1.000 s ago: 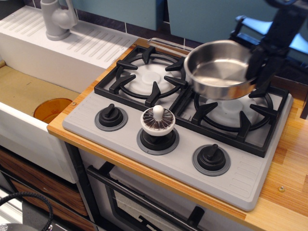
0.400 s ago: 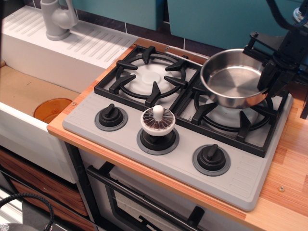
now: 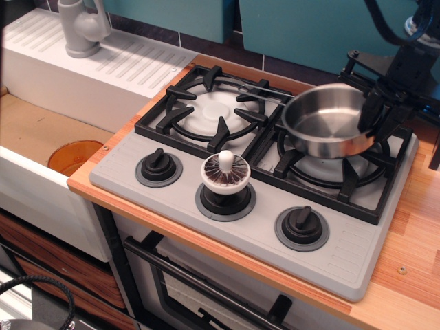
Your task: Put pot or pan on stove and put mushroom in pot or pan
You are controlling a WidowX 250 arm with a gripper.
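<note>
Saucepan (image 3: pixel 328 122) sits over the right burner of the stove (image 3: pixel 261 227), tilted a little, its wire handle pointing toward 9 o'clock above the left burner. The black hand (image 3: pixel 377 115) pinches the pan's rim at its 3 o'clock side. The mushroom (image 3: pixel 225 172) stands cap-down on the middle knob, at 8 o'clock from the pan and well apart from it. The wooden desk (image 3: pixel 412 254) carries the stove.
</note>
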